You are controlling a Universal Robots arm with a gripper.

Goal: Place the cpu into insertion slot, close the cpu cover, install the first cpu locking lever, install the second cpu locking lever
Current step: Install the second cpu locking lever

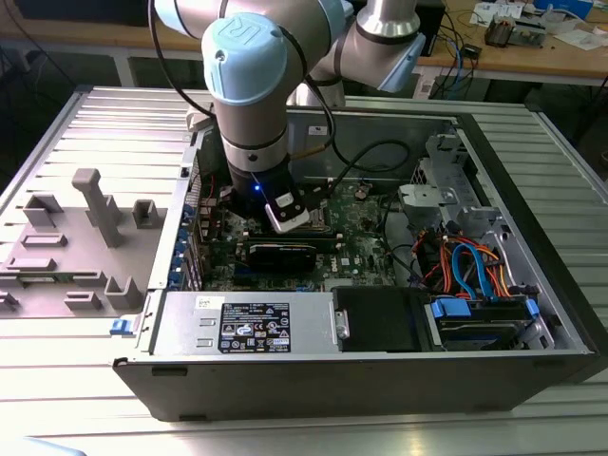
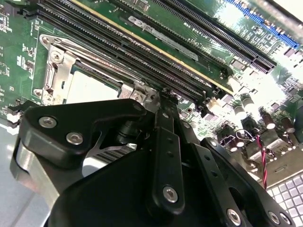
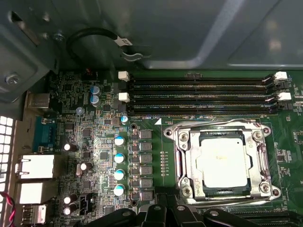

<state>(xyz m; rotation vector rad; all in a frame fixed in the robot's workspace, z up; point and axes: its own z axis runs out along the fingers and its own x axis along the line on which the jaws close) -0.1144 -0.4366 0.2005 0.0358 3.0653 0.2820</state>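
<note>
The cpu (image 3: 222, 163) is sitting in the insertion slot (image 3: 204, 138) at lower right of the first wrist view, the cpu cover (image 3: 220, 163) lying closed around it (levers seemingly pending); the gripper (image 2: 163, 101) is hovering just beside the socket; it is shut; any hold I cannot tell

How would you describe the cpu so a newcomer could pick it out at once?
Start at the green motherboard in the first wrist view and find the long black memory slots. Beside them sits a silvery square cover, and the cpu lies within its cut-out. It is the one flat, pale metal square there, unlike the round capacitors and thin slots.
</note>
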